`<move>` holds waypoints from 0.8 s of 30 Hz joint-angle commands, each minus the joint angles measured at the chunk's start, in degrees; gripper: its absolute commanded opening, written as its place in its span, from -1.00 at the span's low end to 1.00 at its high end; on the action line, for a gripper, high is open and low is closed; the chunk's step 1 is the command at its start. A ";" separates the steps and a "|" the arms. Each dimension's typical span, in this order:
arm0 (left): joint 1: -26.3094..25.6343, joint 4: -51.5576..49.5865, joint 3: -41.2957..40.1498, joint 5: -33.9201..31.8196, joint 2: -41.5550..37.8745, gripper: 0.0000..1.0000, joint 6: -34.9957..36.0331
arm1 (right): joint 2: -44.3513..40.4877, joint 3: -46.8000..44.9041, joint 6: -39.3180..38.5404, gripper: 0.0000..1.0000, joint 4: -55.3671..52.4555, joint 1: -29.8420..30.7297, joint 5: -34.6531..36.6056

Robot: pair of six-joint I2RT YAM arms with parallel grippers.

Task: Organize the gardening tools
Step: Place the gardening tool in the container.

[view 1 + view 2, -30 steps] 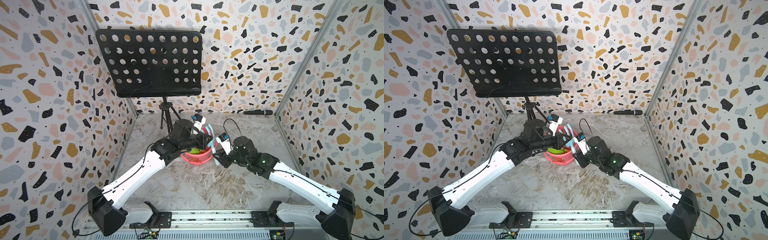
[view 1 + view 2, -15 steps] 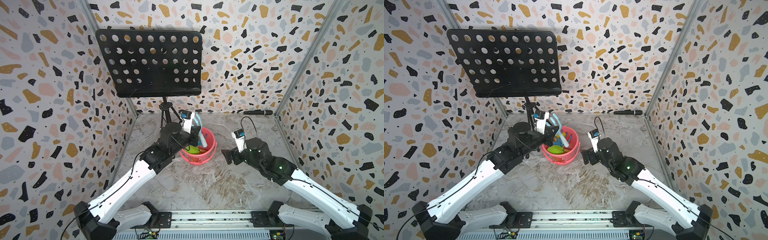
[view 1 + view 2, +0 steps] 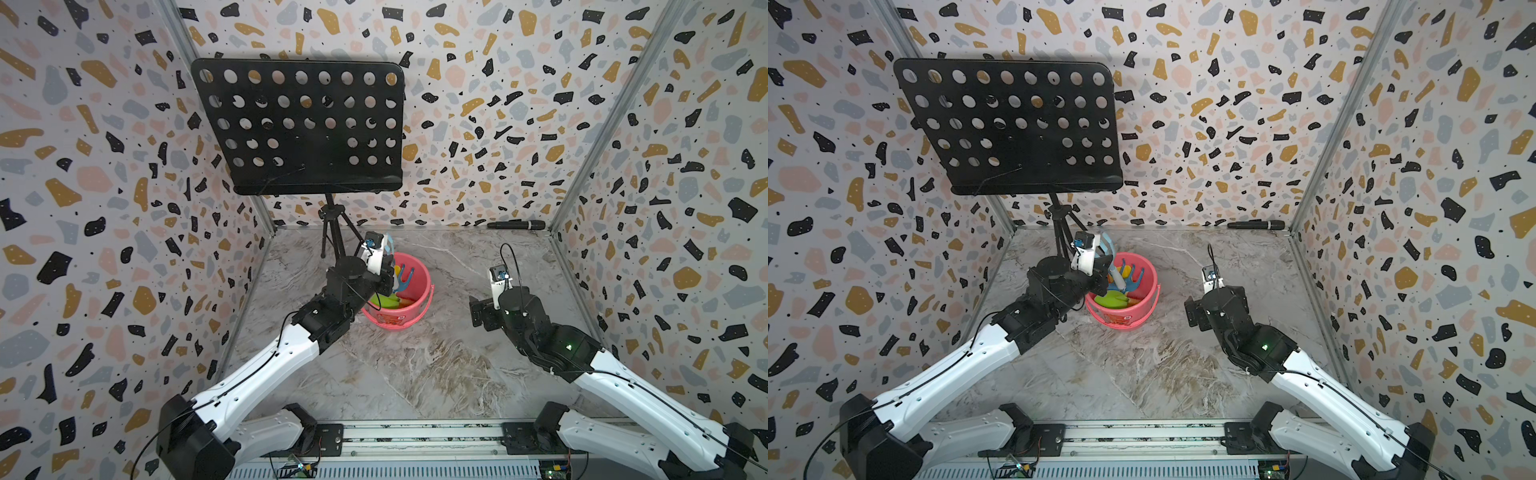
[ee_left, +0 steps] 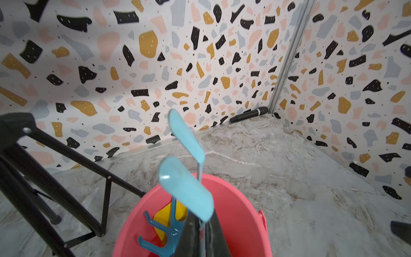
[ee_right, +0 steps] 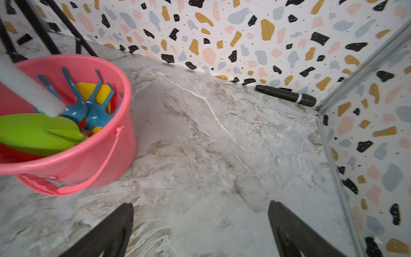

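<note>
A pink bucket [image 3: 395,320] [image 3: 1125,320] [image 4: 240,211] [image 5: 89,164] stands mid-floor. In it lie a green spade [image 5: 37,131] [image 3: 1111,298], two blue forked rakes [image 5: 75,106] [image 5: 97,111] and a yellow shovel [image 5: 97,93] [image 4: 173,213]. My left gripper [image 3: 388,272] [image 3: 1106,270] [image 4: 201,222] is shut on the pale-blue tool [image 4: 186,191] over the bucket's left rim. Its head points up and its white handle [image 5: 29,91] dips into the bucket. My right gripper [image 3: 478,316] [image 3: 1192,313] [image 5: 200,204] stands open and holds nothing, over bare floor right of the bucket.
A black music stand [image 3: 299,124] on a tripod [image 3: 336,237] rises just behind the bucket, close to my left arm. A black microphone [image 3: 515,225] [image 5: 285,95] lies along the back wall near the right corner. Patterned walls close in three sides.
My right gripper has opened and pulled back to the right, away from the bucket. My left arm has drawn back leftward, still holding the pale-blue tool over the bucket.
</note>
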 commanded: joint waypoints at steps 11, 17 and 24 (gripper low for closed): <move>0.26 3.71 -4.04 -1.46 -1.13 0.56 -1.72 | -4.05 -6.49 0.49 1.00 3.52 -6.59 14.88; 1.02 -2.26 -4.69 -9.63 -8.16 0.99 -3.81 | -5.76 -10.35 -1.00 1.00 7.26 -10.33 15.30; 5.89 -9.06 -3.11 -13.49 -13.45 0.99 -5.98 | -4.88 -12.32 -1.02 0.99 8.68 -15.55 12.14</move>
